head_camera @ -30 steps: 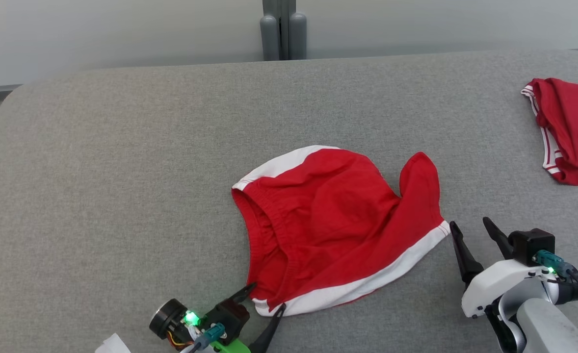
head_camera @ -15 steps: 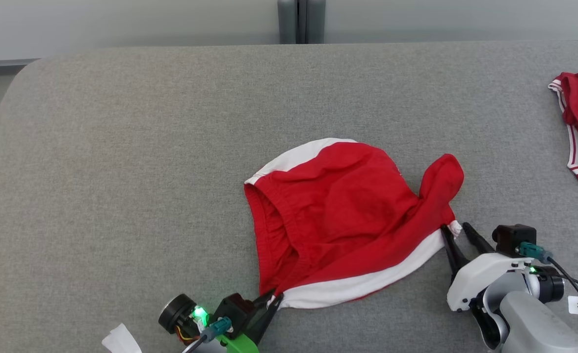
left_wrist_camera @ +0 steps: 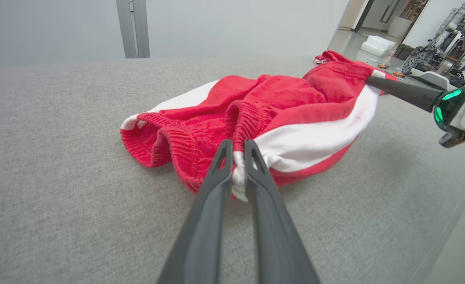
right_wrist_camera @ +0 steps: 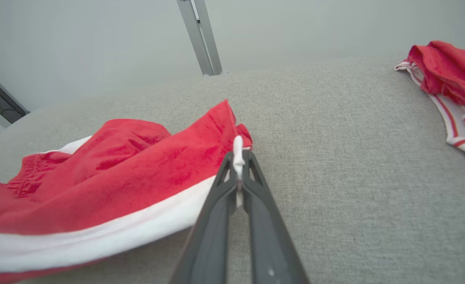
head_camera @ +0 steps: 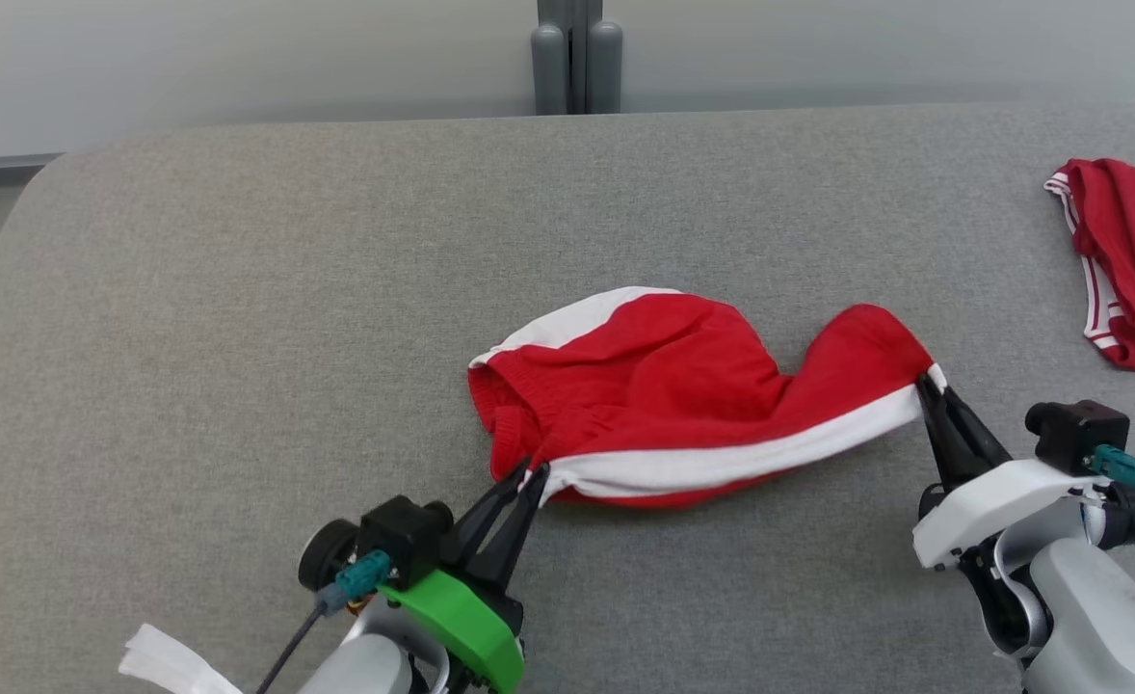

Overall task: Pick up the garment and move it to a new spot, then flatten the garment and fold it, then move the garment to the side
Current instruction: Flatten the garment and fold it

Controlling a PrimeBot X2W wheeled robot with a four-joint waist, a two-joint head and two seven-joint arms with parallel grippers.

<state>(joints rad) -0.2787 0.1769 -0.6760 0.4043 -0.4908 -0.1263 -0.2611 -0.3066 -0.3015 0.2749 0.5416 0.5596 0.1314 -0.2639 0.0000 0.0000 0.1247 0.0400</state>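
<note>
crumpled red cloth point(head_camera: 1131, 260) lies near the grey surface point(head_camera: 240, 337)'s right edge

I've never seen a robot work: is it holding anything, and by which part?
Yes: the red fabric shorts with white side stripes, pinched by the left gripper at the stripe's waistband end and the right gripper at its leg-hem end.

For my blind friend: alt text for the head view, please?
A red garment with a white band, gripped at each end by the left end effector and right end effector, on a grey surface. A second red garment lies far right.
</note>
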